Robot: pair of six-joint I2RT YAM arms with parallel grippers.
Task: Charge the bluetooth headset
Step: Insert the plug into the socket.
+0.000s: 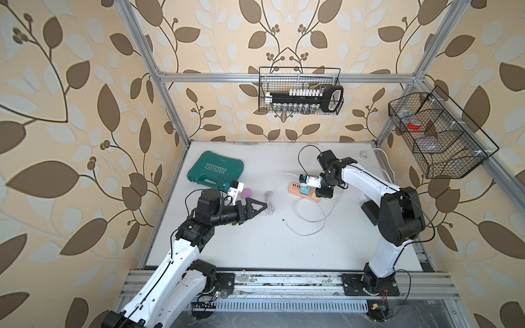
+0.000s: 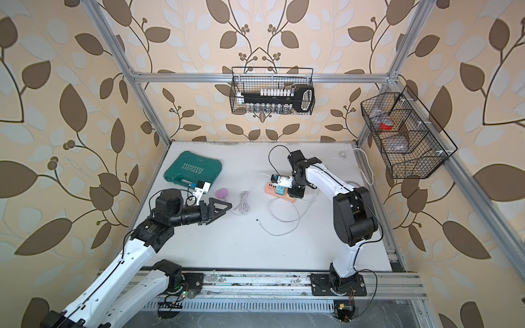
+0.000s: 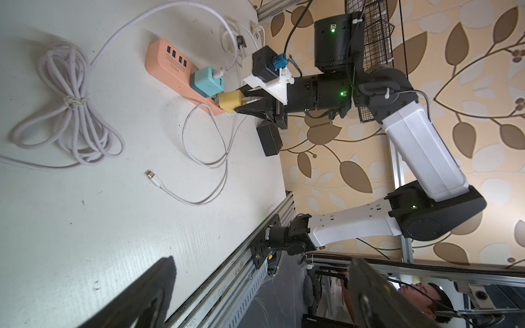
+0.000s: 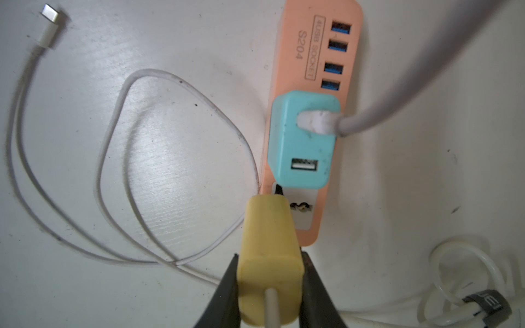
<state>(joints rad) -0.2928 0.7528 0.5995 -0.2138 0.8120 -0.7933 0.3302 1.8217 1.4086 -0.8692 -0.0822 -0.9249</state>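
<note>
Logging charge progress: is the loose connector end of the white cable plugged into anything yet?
No, the white cable's connector lies bare on the table, with nothing attached to it.

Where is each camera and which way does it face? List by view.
Top views: overhead, looking down at the table; left arm, right arm show.
Left wrist: looks across the table at the right arm; left end effector's fingers show.
Right wrist: looks down on orange power strip; right end effector grips yellow charger.
Shared: all show that strip.
</note>
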